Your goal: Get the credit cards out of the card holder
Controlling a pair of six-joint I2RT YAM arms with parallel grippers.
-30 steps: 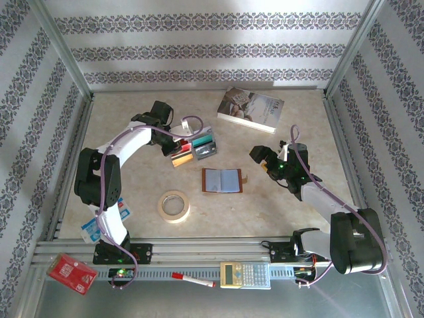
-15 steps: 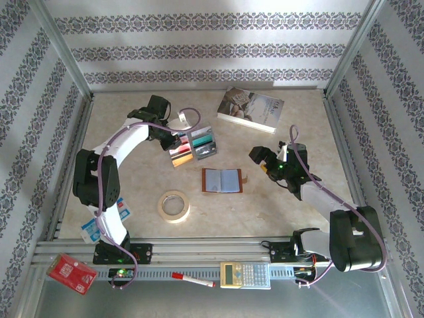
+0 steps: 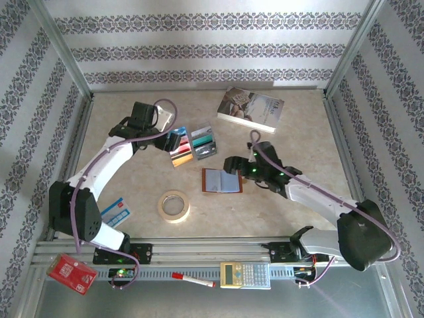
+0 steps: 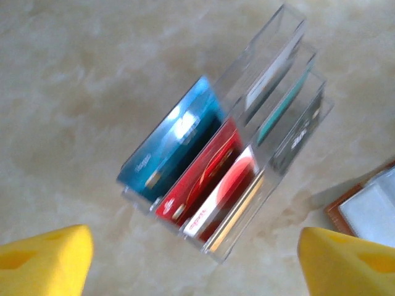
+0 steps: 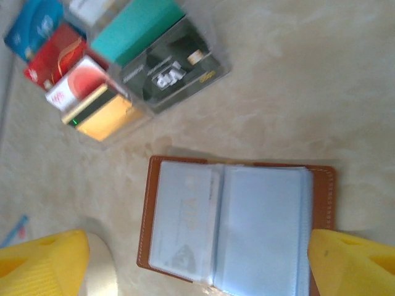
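One view from above: the left gripper (image 3: 165,137) is beside the cards (image 3: 193,147), and the right gripper (image 3: 232,164) is beside the open holder (image 3: 222,180). Left wrist view: fingers (image 4: 43,259) wide apart, empty, cards standing in a clear rack (image 4: 271,92). Right wrist view: fingers (image 5: 40,265) wide apart, empty, above the holder's clear sleeves (image 5: 259,228).

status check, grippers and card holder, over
Left gripper open, by cards in clear rack. Right gripper open, over card holder, lying open flat. Tape roll nearby, apart from holder.
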